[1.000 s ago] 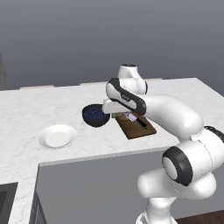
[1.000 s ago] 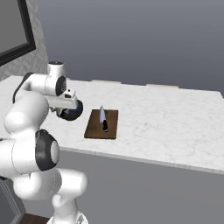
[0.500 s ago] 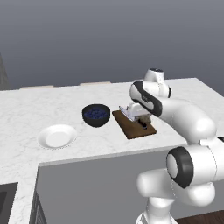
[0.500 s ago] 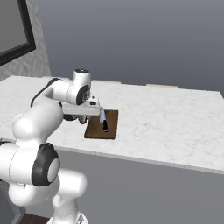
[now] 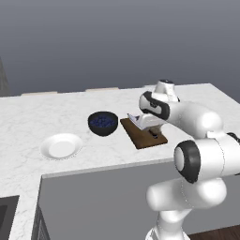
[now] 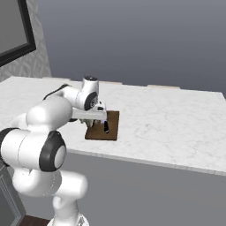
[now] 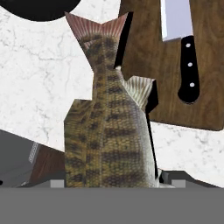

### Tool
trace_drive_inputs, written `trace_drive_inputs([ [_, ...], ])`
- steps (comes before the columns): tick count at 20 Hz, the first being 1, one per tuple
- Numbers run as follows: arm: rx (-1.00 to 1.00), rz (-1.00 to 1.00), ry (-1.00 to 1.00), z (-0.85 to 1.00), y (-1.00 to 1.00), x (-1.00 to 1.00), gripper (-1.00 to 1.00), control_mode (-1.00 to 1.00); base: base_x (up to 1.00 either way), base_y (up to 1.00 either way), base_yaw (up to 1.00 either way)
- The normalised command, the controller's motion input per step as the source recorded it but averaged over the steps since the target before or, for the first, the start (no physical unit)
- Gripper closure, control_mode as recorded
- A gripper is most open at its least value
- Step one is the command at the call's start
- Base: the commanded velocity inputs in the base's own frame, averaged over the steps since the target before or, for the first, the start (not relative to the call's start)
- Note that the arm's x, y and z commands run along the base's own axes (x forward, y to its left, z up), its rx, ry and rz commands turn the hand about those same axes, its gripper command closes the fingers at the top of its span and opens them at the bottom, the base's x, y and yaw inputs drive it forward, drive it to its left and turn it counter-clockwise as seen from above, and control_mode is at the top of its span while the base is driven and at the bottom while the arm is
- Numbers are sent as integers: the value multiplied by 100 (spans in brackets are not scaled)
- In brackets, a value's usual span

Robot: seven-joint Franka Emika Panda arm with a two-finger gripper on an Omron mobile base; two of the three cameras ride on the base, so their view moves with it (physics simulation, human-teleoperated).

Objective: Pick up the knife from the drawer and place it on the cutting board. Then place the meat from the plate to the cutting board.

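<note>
Arm swung from the dark blue bowl (image 5: 103,123) to the dark brown wooden cutting board (image 5: 140,136); gripper (image 5: 149,123) grasping the scaly fish-shaped meat (image 7: 109,135) (black-handled knife (image 7: 183,52) already there). Release remains.

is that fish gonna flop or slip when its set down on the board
The meat is a scaly, tapered fish sticking straight out from the gripper without drooping, so it probably stays stiff. Its narrow body and scales look apt to slip. Set down beside the knife on the cutting board, it would likely topple flat.
</note>
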Motion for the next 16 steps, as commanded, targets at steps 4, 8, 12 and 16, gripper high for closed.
trace_drive_inputs([
  [4, 0, 2, 0, -31, 0, 40, 100, -100, 0, 0, 0],
  [8, 5, 1, 2, -20, 0, 51, 100, -100, 0, 0, 0],
  [12, 1, 0, 4, -23, 0, 65, 100, -100, 0, 0, 0],
  [16, -2, 0, 6, -34, 4, 74, 100, -100, 0, 0, 0],
])
